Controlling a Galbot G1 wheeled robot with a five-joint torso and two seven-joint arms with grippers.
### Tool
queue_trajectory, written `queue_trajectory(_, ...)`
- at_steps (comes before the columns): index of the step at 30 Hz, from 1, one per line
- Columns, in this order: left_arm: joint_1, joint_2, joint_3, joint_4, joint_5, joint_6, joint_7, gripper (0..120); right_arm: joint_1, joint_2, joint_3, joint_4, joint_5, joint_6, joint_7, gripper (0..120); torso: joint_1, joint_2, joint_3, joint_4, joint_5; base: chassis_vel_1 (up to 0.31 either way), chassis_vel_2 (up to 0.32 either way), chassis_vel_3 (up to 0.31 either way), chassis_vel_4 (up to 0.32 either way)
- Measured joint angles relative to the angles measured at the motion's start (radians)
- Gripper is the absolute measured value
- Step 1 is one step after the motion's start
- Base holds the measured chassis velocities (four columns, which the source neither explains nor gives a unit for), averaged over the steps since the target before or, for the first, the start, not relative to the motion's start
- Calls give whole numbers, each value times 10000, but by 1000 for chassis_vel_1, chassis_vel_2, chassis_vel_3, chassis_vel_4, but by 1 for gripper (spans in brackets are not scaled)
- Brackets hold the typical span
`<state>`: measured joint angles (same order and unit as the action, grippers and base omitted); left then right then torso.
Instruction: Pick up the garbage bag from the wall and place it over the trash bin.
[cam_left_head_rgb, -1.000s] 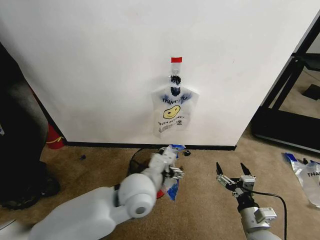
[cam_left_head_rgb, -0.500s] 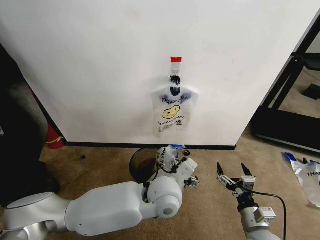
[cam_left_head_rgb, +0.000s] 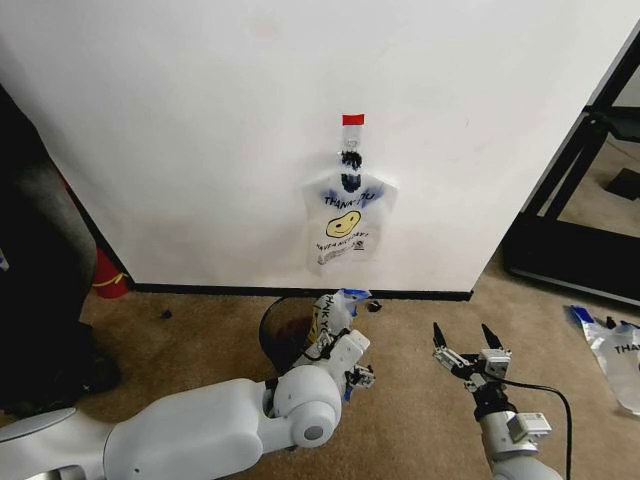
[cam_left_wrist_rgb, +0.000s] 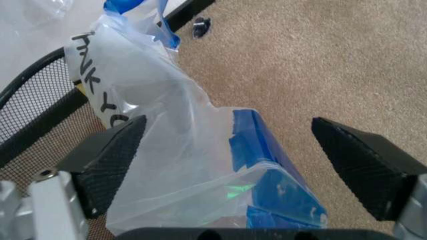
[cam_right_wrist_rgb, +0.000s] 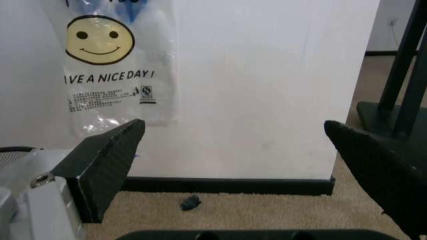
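- My left gripper (cam_left_wrist_rgb: 227, 150) sits low by the trash bin (cam_left_head_rgb: 285, 330), jaws spread wide. The garbage bag (cam_left_wrist_rgb: 180, 165) lies loose between the pads (cam_left_wrist_rgb: 110, 150), not pinched.
- In the wrist view the bag drapes over the mesh rim, one blue-edged handle sticking up toward the wall (cam_left_head_rgb: 200, 130). In the head view it bunches at the bin's right rim (cam_left_head_rgb: 333, 312).
- My right gripper (cam_left_head_rgb: 468, 352) hovers over the carpet (cam_left_head_rgb: 410, 300), right of the bin, well apart from it, fingers spread, empty.
- Progress, my read: bag is off the wall and at the bin, so pick and carry look done. It hangs on one side of the rim; I can't tell if the mouth is spread around it. Settling it over the opening may be left.
- Another bag of the same kind hangs on the wall hook (cam_left_head_rgb: 348, 222) above the bin.
- Room: wall close behind the bin, so no reach that way. Open carpet toward me and to the right. Another bag (cam_left_head_rgb: 620, 360) lies on the floor far right, and a dark frame (cam_left_head_rgb: 570, 190) stands beyond it.
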<state>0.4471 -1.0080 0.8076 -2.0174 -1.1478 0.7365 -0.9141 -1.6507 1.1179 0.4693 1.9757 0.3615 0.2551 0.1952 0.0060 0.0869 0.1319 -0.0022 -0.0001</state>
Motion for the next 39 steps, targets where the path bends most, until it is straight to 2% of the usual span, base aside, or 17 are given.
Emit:
queue_trajectory(4,78,10,-52,0,105,-5,16,84,-2,-24,7,0,24,-11,1,100,0,0,0,-1,0,0,0,0,0)
queue_trajectory(5,78,10,-52,0,105,-5,16,84,-2,-24,7,0,24,-11,1,100,0,0,0,-1,0,0,0,0,0)
queue_trajectory(9,174,78,-54,-7,140,-8,35,70,72,-46,-21,-7,83,-55,23,100,0,0,0,0,2,0,0,0,0)
queue_trajectory(10,218,86,-77,-7,149,-8,46,63,102,-60,-39,-7,94,-69,28,100,0,1,0,0,2,0,0,0,0)
queue_trajectory(18,317,120,-155,-14,214,-9,64,38,174,-81,-117,-21,120,-103,53,100,0,2,0,0,1,0,0,0,0)
queue_trajectory(19,337,120,-176,-13,268,-8,68,32,182,-78,-131,-21,121,-109,56,100,0,2,0,-1,0,0,0,0,0)
queue_trajectory(21,347,123,-186,-13,294,-9,70,30,182,-78,-137,-21,121,-113,57,100,0,2,0,-1,0,0,0,0,0)
queue_trajectory(24,441,174,-335,-88,369,-10,77,14,180,-115,-226,-21,121,-151,65,100,0,2,0,-1,0,0,0,0,0)
queue_trajectory(26,512,214,-428,-128,414,-10,78,8,183,-144,-309,-20,122,-190,78,100,0,2,0,-1,0,0,0,0,0)
queue_trajectory(27,618,266,-562,-163,475,-10,81,2,212,-180,-448,-16,132,-264,108,100,0,2,0,-2,0,0,0,0,0)
queue_trajectory(34,1069,533,-1137,-269,934,-10,243,0,503,-472,-1388,217,971,-1050,215,100,0,2,0,-1,-2,0,0,0,0)
queue_trajectory(39,1292,659,-1368,-383,1087,-10,277,0,1359,-979,-2079,32,1777,-1737,215,100,0,2,0,3,-2,0,0,0,0)
